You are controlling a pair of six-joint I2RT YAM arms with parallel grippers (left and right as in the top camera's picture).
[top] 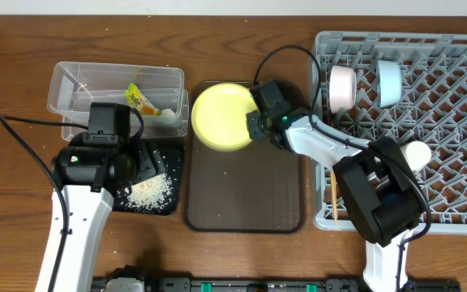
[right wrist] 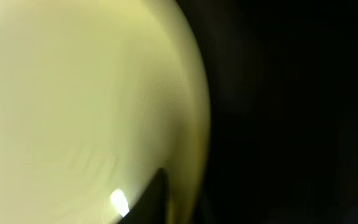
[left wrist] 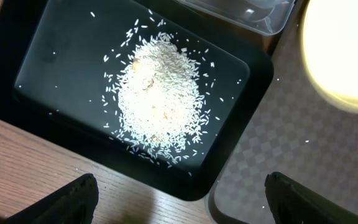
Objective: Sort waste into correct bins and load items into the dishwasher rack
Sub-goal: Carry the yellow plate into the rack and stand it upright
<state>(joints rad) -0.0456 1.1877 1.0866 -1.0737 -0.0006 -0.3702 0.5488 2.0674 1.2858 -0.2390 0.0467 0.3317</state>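
The round yellow plate (top: 220,116) is held over the far end of the brown serving tray. My right gripper (top: 258,123) is shut on its right rim. The plate fills the left half of the right wrist view (right wrist: 73,93), with one dark finger (right wrist: 157,199) against it. My left gripper (top: 136,158) is open and empty above the black tray (top: 173,162), which holds the white rice scraps (top: 151,190) (left wrist: 160,93). The yellow-green wrapper (top: 139,98) lies in the clear box (top: 71,81). In the grey rack (top: 452,122) are the pinkish bowl (top: 343,88), light blue bowl (top: 389,81), pale cup (top: 417,152) and chopsticks (top: 331,199).
The dark brown serving tray (top: 246,191) lies between the black tray and the rack; it also shows in the left wrist view (left wrist: 272,137). A corner of the clear box (left wrist: 253,15) shows at the top there. Bare wood table lies in front and along the far edge.
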